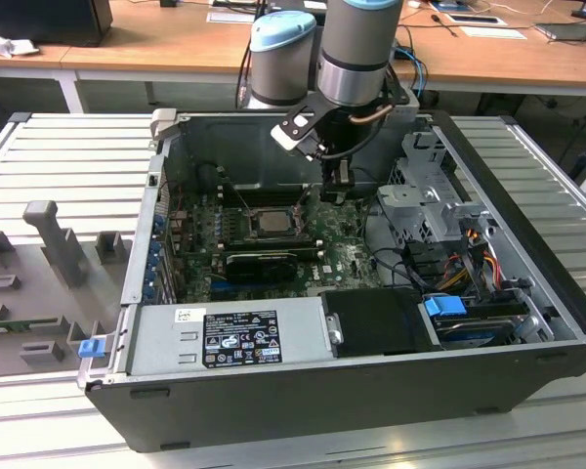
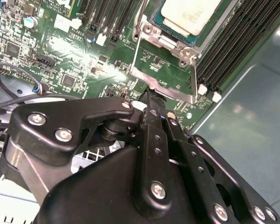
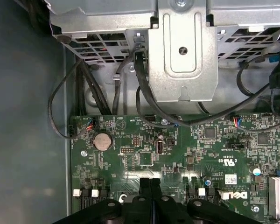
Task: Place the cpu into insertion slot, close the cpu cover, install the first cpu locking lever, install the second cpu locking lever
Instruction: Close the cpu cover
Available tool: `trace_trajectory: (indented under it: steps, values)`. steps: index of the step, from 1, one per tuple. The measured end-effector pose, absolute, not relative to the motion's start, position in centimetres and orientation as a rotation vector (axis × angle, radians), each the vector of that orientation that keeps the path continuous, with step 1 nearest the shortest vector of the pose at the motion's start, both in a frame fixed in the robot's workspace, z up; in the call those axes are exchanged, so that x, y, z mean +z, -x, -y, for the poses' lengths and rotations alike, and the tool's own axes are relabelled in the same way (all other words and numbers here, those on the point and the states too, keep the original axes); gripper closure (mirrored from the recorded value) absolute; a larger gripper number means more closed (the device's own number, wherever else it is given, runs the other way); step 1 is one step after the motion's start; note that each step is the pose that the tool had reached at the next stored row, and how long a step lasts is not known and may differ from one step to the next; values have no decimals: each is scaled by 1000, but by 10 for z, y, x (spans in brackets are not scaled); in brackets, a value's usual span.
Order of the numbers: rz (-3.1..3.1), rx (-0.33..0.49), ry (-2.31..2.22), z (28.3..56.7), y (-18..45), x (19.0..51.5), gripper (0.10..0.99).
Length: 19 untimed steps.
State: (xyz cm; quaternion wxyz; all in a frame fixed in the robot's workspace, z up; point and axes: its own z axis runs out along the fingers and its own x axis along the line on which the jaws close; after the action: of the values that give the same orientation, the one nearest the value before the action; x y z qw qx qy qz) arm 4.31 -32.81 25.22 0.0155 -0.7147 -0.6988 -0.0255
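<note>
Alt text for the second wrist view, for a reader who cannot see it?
The black claw, fingers together, has its tip at the edge of the open metal cover. The pale chip sits uncovered in its socket on the green board, beside long black slots.

A workbench of long ribbed grey metal slats (image 1: pixel 68 147) carries an open black computer case (image 1: pixel 371 396), which lies on its side directly on the slats and takes up the middle and the exterior view's right. Towards the exterior view's left, grey moulded fixtures rest on the same surface: a tall upright bracket (image 1: pixel 54 239), a smaller block (image 1: pixel 110 246) nearer the case, and low flat pieces (image 1: pixel 34 350) by the near edge. A small blue clip (image 1: pixel 91 346) sits just beside the case's near corner; whether it lies on the bench or belongs to the case cannot be told.
</note>
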Motion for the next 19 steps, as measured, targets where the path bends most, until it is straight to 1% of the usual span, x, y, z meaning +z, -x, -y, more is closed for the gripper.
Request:
trace_trajectory:
  steps: [19]
  values:
    - [2174, -79, 2224, 328, -29, 252, 980]
